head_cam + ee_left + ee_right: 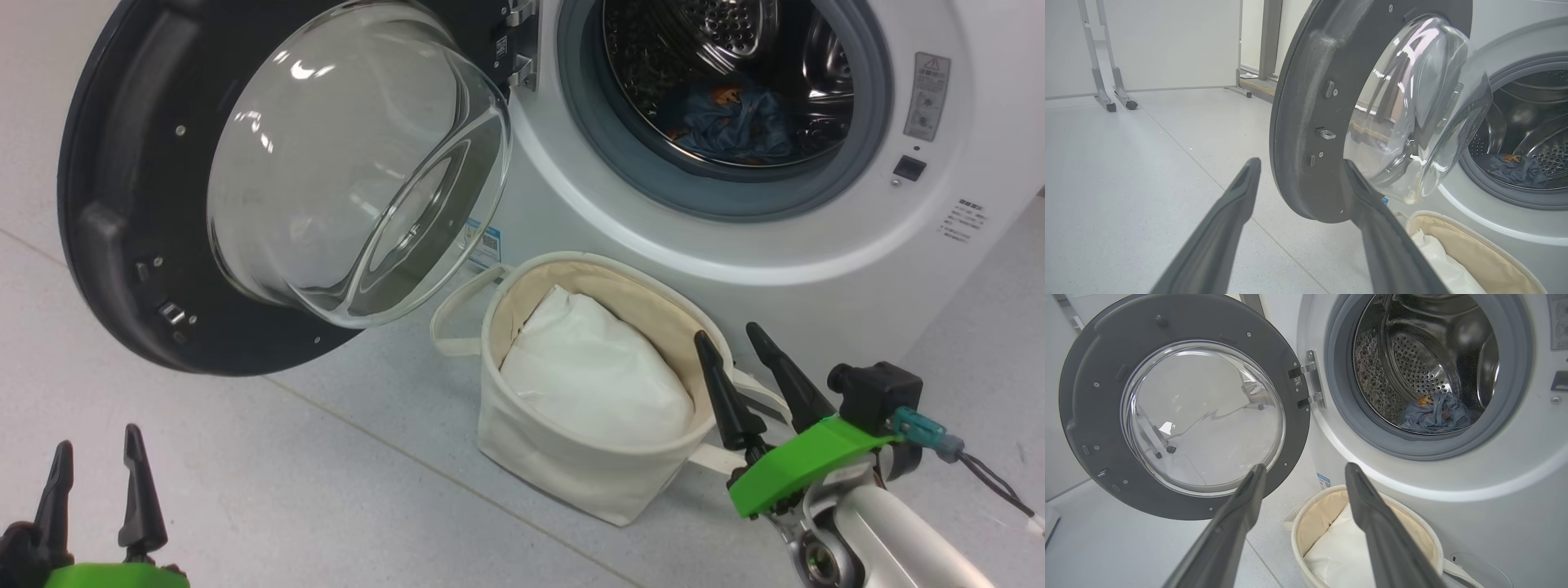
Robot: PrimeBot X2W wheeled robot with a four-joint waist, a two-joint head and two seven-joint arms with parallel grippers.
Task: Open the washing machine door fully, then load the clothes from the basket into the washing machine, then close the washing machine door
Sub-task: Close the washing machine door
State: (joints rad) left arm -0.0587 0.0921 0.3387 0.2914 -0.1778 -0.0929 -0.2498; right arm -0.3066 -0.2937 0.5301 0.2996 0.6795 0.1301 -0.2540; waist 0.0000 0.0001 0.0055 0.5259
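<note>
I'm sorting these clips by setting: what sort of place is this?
Probably a lab or test room set up for laundry, not a home: a washing machine stands on a grey floor, and wheeled metal frame legs stand by a plain white wall.

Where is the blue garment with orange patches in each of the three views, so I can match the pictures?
Head view: the clothes lie upper right, inside the drum.
Left wrist view: clothes at the far right, mid-height.
Right wrist view: clothes right of centre, above the middle.
Shared landmark: the basket, below the drum.
</note>
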